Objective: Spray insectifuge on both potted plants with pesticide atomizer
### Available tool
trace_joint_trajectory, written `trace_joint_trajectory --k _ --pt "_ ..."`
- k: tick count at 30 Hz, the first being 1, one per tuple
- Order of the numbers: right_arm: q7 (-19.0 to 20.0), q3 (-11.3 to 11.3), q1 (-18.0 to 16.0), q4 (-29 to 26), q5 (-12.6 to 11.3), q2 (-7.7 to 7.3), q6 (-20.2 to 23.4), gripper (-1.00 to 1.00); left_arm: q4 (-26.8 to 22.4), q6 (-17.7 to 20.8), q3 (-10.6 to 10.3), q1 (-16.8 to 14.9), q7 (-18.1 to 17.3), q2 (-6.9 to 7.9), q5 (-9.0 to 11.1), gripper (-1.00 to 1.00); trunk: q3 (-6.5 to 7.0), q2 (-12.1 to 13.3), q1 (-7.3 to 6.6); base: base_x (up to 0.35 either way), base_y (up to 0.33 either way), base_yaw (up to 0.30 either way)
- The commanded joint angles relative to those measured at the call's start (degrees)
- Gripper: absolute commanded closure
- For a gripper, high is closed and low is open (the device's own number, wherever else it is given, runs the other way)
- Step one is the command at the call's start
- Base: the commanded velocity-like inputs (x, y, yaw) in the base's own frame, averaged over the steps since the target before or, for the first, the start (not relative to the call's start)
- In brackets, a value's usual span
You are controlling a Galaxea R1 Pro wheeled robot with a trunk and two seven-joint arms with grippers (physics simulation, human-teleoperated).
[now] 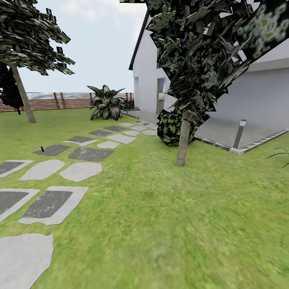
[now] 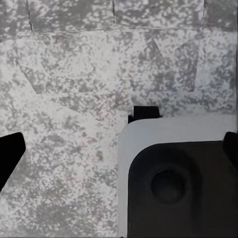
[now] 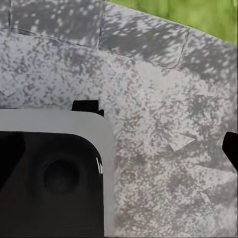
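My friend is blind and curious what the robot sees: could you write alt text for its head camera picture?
A green lawn with a path of flat grey stepping stones running from the near left toward a white house. A slim tree stands mid-lawn beside a round dark bush; a broad-leaved plant and a brown slat fence lie beyond.

A pale grey body panel (image 2: 173, 130) with a rounded corner frames a black inset (image 2: 178, 191) holding a round dimple; black fingertips (image 2: 10, 151) edge the wrist views.
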Motion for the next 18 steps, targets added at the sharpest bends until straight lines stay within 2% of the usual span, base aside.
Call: trace_joint_trajectory --k 1,3,4,11,14,18 --pt "0.00 -0.02 -0.37 -0.28 -0.01 -0.33 -0.53 -1.00 -0.28 -0.53 0.00 -0.37 0.01 0.01 -0.03 -1.00 -0.06 -0.03 0.00 0.000 0.000 0.000" --pt "0.00 -0.02 -0.97 -0.94 -0.01 -0.98 -1.17 -1.00 -0.93 -1.17 0.00 -1.03 0.01 0.02 -0.06 -1.00 -0.06 -0.03 0.00 0.000 0.000 0.000" --pt "0.01 -0.02 -1.38 -13.94 -0.01 -1.60 -11.36 -1.00 -5.74 -9.36 0.00 -2.60 0.01 0.02 -0.03 -1.00 -0.06 -0.03 0.00 0.000 0.000 0.000" --pt "0.07 -0.04 -4.83 -14.39 -0.17 -2.09 -14.95 -1.00 -5.94 -9.48 0.00 -7.67 -0.15 0.02 0.04 -1.00 -0.06 -0.03 0.00 0.000 0.000 0.000" --pt "0.08 -0.03 -8.13 -14.33 -0.19 -2.09 -15.40 -1.00 -5.95 -9.52 0.00 -10.21 -0.05 0.02 0.09 -1.00 -0.06 -0.03 0.00 0.000 0.000 0.000" --pt "0.13 0.18 -9.65 -13.92 -0.07 -1.89 -15.54 -1.00 -5.95 -9.67 0.07 -10.85 0.00 0.13 0.10 -1.00 -0.06 -0.03 0.00 0.000 0.000 0.000"
